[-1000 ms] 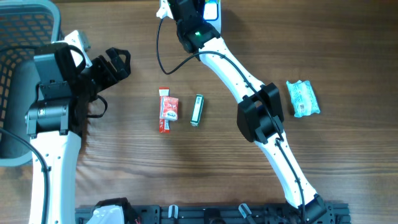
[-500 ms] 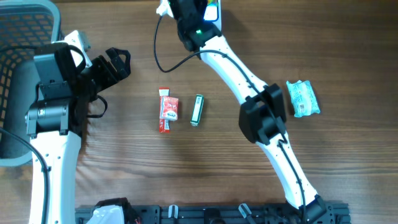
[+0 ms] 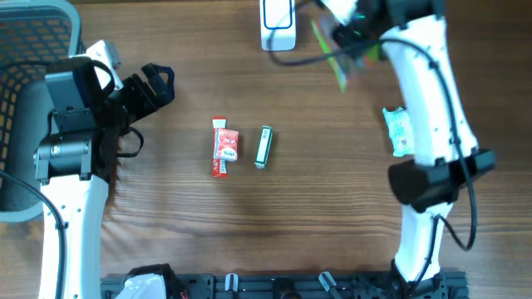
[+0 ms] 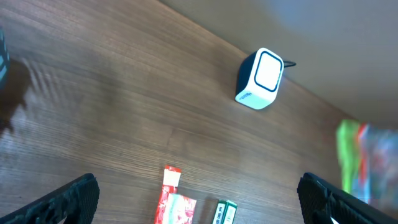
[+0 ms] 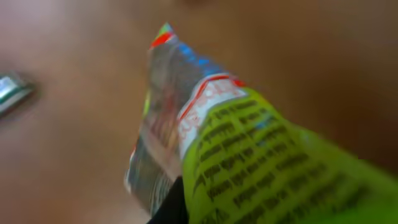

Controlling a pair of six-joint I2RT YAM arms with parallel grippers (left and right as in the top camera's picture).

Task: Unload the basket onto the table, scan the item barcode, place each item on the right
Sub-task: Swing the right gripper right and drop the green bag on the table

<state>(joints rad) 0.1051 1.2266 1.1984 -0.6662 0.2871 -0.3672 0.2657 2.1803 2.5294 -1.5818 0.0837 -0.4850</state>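
From overhead, the right arm (image 3: 424,100) has swung away to the right. Half a second ago it lay across the white-and-blue box scanner (image 3: 278,21) at the far edge of the wooden worktop (image 3: 274,224). The scanner is now uncovered. The green foil snack packet (image 3: 336,51), smeared by motion, hangs just right of it. The red sachet (image 3: 223,147) and the slim green stick pack (image 3: 263,146) lie side by side mid-worktop, unmoved. A pale teal wrapped pack (image 3: 401,133) shows partly under the arm. The left tool (image 3: 158,83) has not stirred; it stands wide and empty.

The left wrist view shows the scanner's window facing up and the green packet as a blur at the right edge, clear of it.

In the right wrist view, the right tool (image 5: 174,208) is pinched narrow on the packet's lower end, with printed text toward the camera; no barcode can be made out.

The packet appears to be leaving the scanner, so its pass is probably over. Whether the scan registered cannot be told.
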